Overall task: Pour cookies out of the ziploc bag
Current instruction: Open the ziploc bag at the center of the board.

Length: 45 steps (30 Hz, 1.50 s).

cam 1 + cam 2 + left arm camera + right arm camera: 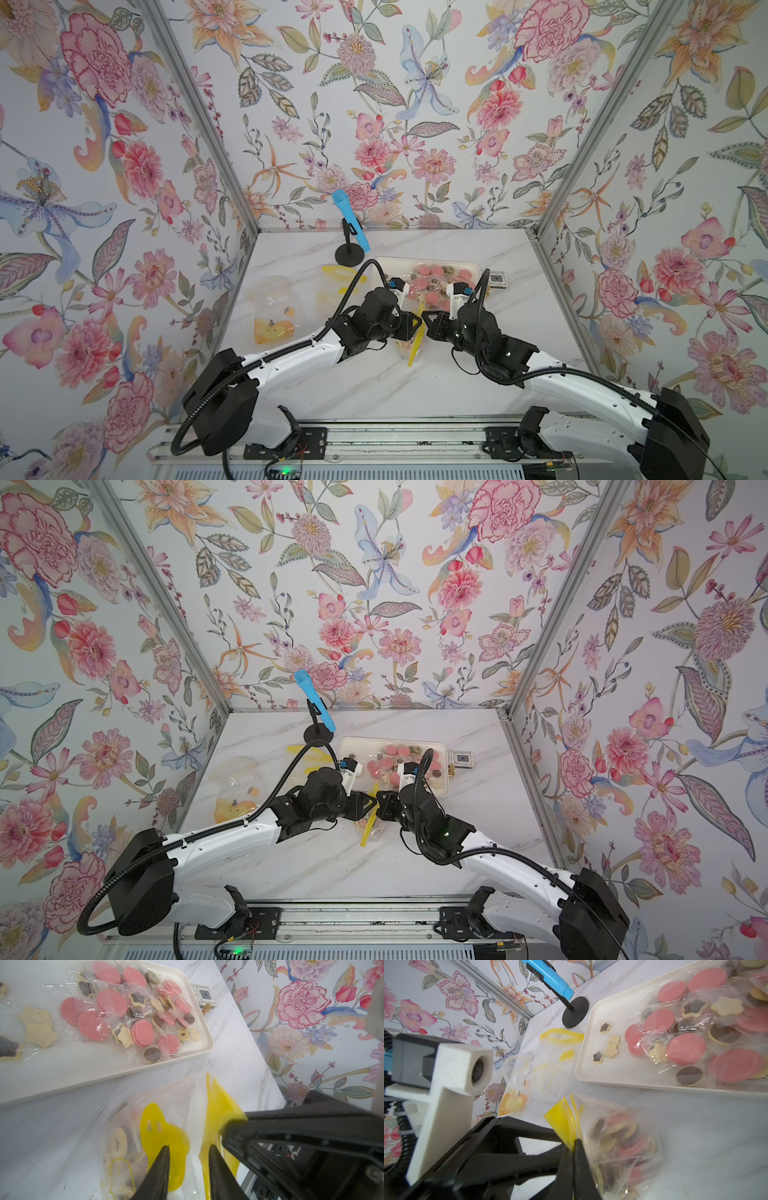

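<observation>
The ziploc bag (pixel 623 1138) is clear with a yellow zip strip. It hangs from my right gripper above the marble table between both grippers and shows in both top views (pixel 409 347) (pixel 368 827). Several cookies (pixel 618 1132) (pixel 119 1144), pink, brown and beige, are inside it. My right gripper (pixel 572 1144) is shut on the bag's yellow strip. My left gripper (pixel 189 1145) is open, jaws apart over the bag's mouth, with the yellow strip against one finger. More cookies (pixel 112 1001) (pixel 432 282), in clear wrappers, are piled on the cream tray (pixel 207 1043) behind.
Two empty ziploc bags (pixel 274 307) (pixel 338 286) lie to the left of the tray (pixel 386 262). A blue microphone (pixel 351 220) on a black stand is at the back. A small card box (pixel 496 278) sits right of the tray. Floral walls enclose three sides.
</observation>
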Tool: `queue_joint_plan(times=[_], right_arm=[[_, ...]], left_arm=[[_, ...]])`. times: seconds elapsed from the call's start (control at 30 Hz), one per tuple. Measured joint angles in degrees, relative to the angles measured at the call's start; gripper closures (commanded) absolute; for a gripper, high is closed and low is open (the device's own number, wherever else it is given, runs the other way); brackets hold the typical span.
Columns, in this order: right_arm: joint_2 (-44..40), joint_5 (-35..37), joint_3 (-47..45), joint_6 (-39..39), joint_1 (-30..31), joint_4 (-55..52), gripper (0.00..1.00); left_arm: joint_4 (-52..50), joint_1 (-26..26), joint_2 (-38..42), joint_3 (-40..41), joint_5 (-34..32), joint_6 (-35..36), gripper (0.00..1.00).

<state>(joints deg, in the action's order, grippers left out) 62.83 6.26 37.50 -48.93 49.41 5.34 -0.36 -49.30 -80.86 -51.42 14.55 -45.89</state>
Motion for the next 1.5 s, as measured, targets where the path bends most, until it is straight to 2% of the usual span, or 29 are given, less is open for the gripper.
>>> queue_joint_plan(times=[0.5,0.8,1.07,1.33,1.43,1.5], right_arm=[[-2.6,-2.9,-2.8,-0.9,-2.8,1.1,1.0],[-2.6,-3.4,-2.8,-1.1,-2.8,2.2,1.0],[-2.6,-3.9,-2.8,-1.3,-2.8,2.8,1.0],[-2.6,-3.9,-3.1,-1.5,-3.0,3.0,1.0],[-2.6,-3.9,-3.1,-1.5,-3.0,3.0,1.0],[-2.6,-3.9,-3.1,-1.5,-3.0,2.9,1.0]], left_arm=[[4.7,0.0,2.5,1.6,0.3,0.0,0.65],[5.8,0.0,2.4,1.6,1.7,0.0,0.58],[6.0,-0.2,1.4,1.6,2.6,0.6,0.74],[6.0,-0.3,0.0,1.6,3.1,0.7,0.75],[6.1,-0.3,-0.2,1.6,3.2,0.7,0.81],[6.2,-0.3,-0.2,1.6,3.3,0.5,0.89]])
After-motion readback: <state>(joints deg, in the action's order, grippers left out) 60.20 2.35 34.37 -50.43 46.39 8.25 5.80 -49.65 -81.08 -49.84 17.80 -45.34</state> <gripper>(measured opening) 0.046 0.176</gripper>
